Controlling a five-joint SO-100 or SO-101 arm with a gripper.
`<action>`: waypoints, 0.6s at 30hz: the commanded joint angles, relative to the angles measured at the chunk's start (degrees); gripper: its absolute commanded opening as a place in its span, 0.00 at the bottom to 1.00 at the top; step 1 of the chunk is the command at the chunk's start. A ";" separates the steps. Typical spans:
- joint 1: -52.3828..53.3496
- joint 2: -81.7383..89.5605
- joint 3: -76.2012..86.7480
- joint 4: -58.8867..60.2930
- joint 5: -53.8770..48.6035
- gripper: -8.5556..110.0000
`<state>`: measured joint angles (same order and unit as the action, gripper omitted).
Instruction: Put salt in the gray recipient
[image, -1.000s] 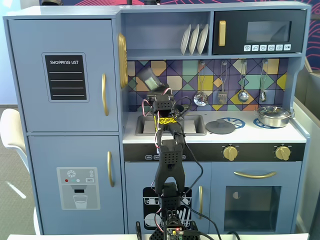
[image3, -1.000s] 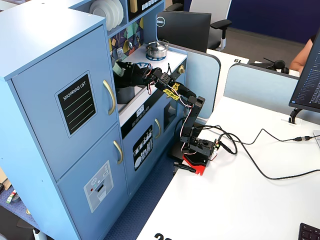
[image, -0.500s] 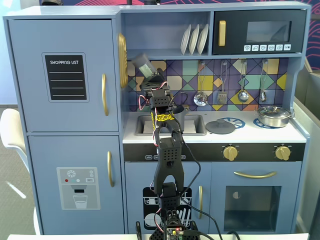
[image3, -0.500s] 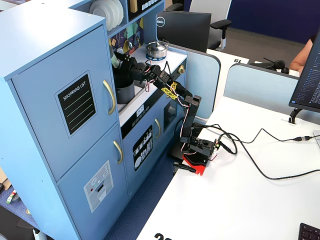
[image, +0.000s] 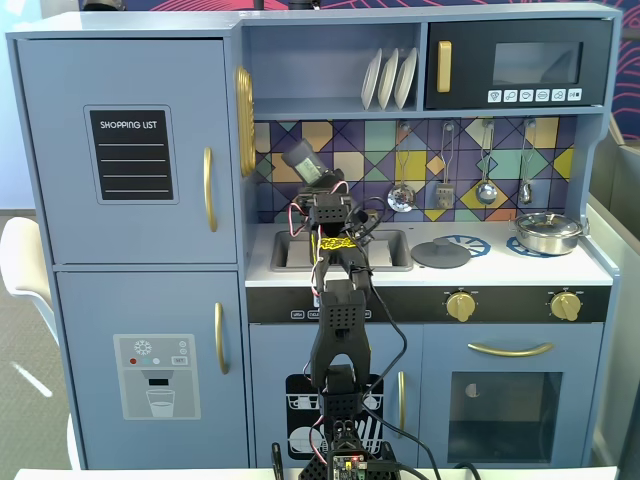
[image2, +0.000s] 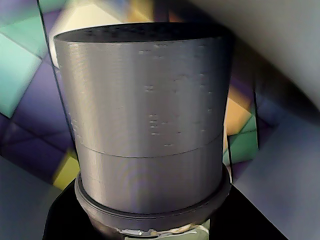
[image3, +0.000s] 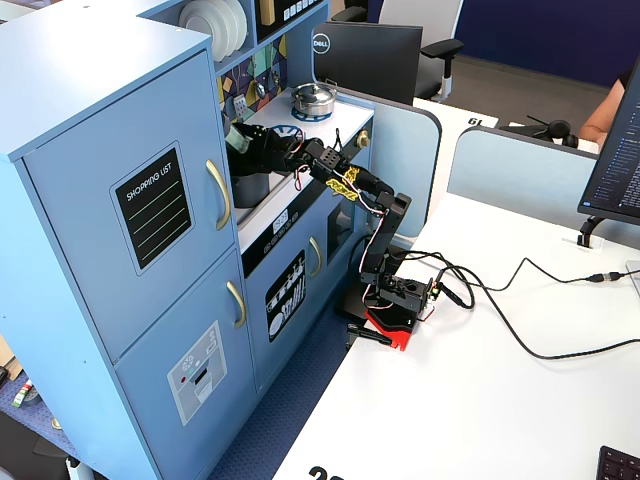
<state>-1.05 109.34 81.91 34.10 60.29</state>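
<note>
A grey cylindrical salt shaker fills the wrist view, its dark top end pointing away from the camera. My gripper is shut on its base, with dark fingers on either side. In a fixed view the gripper holds the shaker tilted up and left, above the sink and against the tiled back wall. The grey recipient, a shiny metal pot, stands on the right burner, well right of the gripper. The pot also shows in the other fixed view, beyond the gripper.
A dark round lid lies on the counter between sink and pot. Utensils hang on the back wall above it. The shelf with plates and the microwave overhang the counter. The fridge wall stands at left.
</note>
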 joint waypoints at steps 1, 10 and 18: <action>-2.11 0.70 -10.20 -1.14 -1.93 0.07; 2.37 -1.67 -18.81 -2.64 -29.79 0.07; 28.92 2.29 -10.81 -0.44 -79.80 0.07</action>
<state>15.56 106.26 70.31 35.16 7.03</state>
